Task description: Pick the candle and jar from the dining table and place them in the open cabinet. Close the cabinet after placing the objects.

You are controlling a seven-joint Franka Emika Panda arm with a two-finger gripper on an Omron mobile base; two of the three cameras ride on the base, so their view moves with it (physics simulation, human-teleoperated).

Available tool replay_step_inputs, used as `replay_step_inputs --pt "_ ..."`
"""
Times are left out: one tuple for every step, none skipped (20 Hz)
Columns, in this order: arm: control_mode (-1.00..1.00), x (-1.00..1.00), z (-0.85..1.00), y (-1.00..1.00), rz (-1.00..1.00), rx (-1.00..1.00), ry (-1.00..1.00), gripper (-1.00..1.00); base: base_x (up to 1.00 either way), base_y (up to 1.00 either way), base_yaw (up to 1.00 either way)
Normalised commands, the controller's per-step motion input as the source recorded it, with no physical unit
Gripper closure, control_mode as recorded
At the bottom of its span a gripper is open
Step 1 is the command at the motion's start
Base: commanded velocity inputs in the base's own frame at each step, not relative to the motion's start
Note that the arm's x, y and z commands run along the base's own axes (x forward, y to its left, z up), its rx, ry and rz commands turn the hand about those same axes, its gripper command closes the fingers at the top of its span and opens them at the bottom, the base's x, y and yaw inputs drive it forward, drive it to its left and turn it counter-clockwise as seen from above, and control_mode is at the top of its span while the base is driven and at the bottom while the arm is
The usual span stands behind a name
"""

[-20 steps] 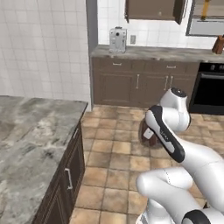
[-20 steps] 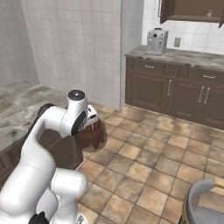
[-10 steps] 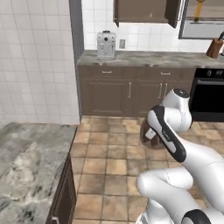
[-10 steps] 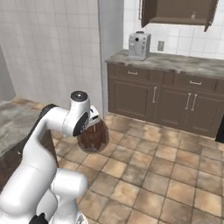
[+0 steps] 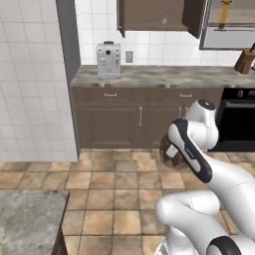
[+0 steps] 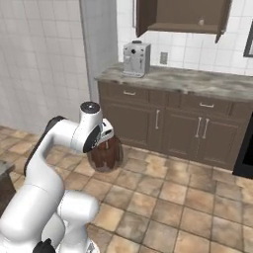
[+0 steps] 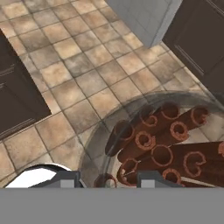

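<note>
The jar [image 6: 105, 155] is squat, reddish-brown and glassy, and hangs above the tiled floor with my gripper [image 6: 105, 135] shut on its top. In the left base view the jar [image 5: 168, 152] peeks out behind my forearm. The hand view looks down into the jar [image 7: 166, 148], with brown rolls inside and my fingertips [image 7: 66, 179] at its near rim. The cabinet [image 5: 158, 15] hangs open above the counter, also seen from the right [image 6: 180, 14]. A small pale thing [image 6: 201, 21] stands on its shelf, too small to name. A corner of the dining table [image 5: 29, 219] shows at lower left.
A silver coffee machine [image 5: 108, 60] stands on the grey counter [image 5: 169, 75] over dark base cupboards [image 6: 163, 121]. A black oven [image 5: 240, 119] and a knife block [image 5: 244, 61] are at the right. A grey wall edge [image 5: 68, 74] juts out at left.
The whole picture has shifted as the base drove: the dining table slid off to the lower left and the counter and open cabinet came closer. The jar stays in my gripper.
</note>
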Motion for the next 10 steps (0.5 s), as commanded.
replay_step_inputs --pt "1.0 0.0 0.0 0.0 0.0 0.0 0.0 1.0 1.0 0.0 -0.15" --pt "1.0 0.0 0.0 0.0 0.0 0.0 0.0 1.0 1.0 0.0 -0.15" --pt "1.0 0.0 0.0 0.0 0.0 0.0 0.0 1.0 1.0 0.0 -0.15" --pt "1.0 0.0 0.0 0.0 0.0 0.0 0.0 1.0 1.0 0.0 -0.16" --pt "1.0 0.0 0.0 0.0 0.0 0.0 0.0 1.0 1.0 0.0 -0.16" --pt "1.0 0.0 0.0 0.0 0.0 0.0 0.0 1.0 1.0 0.0 -0.16" --pt "1.0 0.0 0.0 0.0 0.0 0.0 0.0 1.0 1.0 0.0 -0.16" --pt "1.0 0.0 0.0 0.0 0.0 0.0 0.0 1.0 1.0 0.0 -0.16" --pt "1.0 0.0 0.0 0.0 0.0 0.0 0.0 1.0 1.0 0.0 -0.15" --pt "1.0 0.0 0.0 0.0 0.0 0.0 0.0 1.0 1.0 0.0 -0.15"
